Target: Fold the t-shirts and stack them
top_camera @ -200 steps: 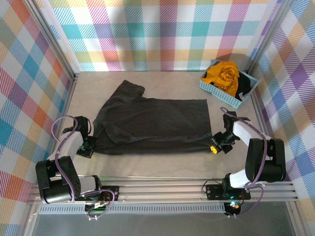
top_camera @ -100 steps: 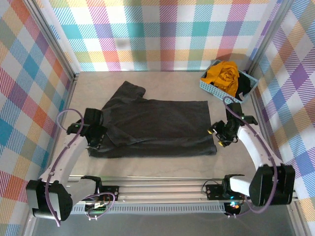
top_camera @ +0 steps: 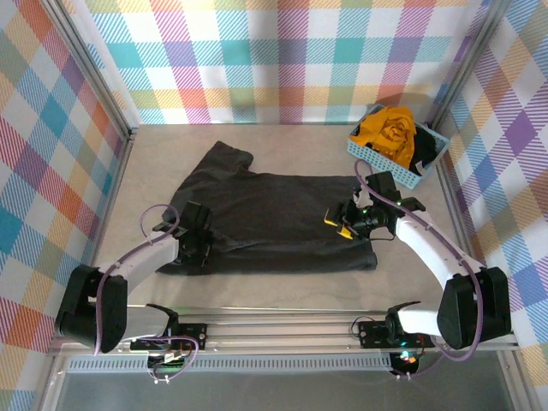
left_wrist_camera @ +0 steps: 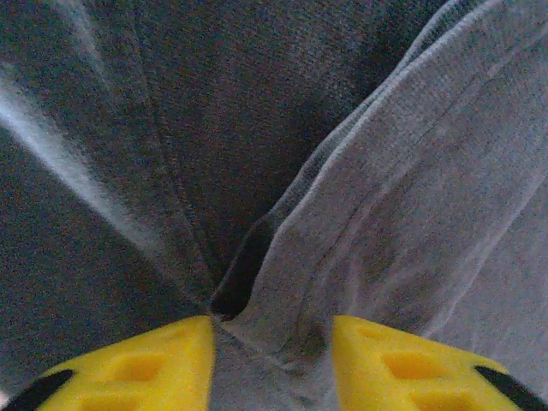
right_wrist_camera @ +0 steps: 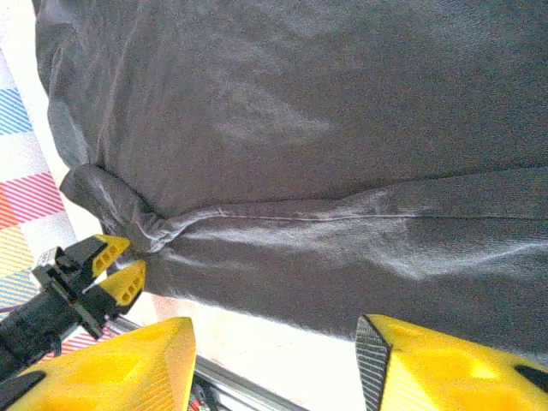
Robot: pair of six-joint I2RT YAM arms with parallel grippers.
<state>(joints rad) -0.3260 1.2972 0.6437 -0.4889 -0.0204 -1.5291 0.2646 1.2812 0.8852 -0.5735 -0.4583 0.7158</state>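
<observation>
Top view: one dark t-shirt (top_camera: 274,214) is lying spread on the table (top_camera: 154,163), a sleeve pointing to 11 o'clock, its near hem looking doubled over. The left gripper (top_camera: 197,250) is sitting at its 8 o'clock corner. The right gripper (top_camera: 338,224) is hovering over the 3 o'clock side. The basket (top_camera: 370,156) is standing at the table's 2 o'clock w/ one yellow t-shirt (top_camera: 390,133) crumpled in it, plus some dark cloth (top_camera: 424,156) (another shirt? can't tell).

Left wrist view: the left gripper (left_wrist_camera: 270,330) is closing on a ridge of the dark t-shirt (left_wrist_camera: 411,197) btwn its yellow fingers (left_wrist_camera: 137,368). Creases are fanning out toward 12 and 1 o'clock, so I'm reading it as not yet clamped on cloth.

Right wrist view: the right gripper (right_wrist_camera: 274,330) is spreading its fingers wide w/ nothing btwn them. The dark t-shirt (right_wrist_camera: 300,128) is lying beyond at 12 o'clock, and the left gripper (right_wrist_camera: 116,265) is sitting at 8 o'clock by a puckered corner.

Progress, as I'm judging it: early. The first fold is prob. just getting under way, w/ no finished fold and no stack anywhere. The yellow t-shirt is waiting in the basket.

Count: 1 dark t-shirt on the table, 1 yellow t-shirt, 1 unclear dark item, 1 basket, 2 grippers.
</observation>
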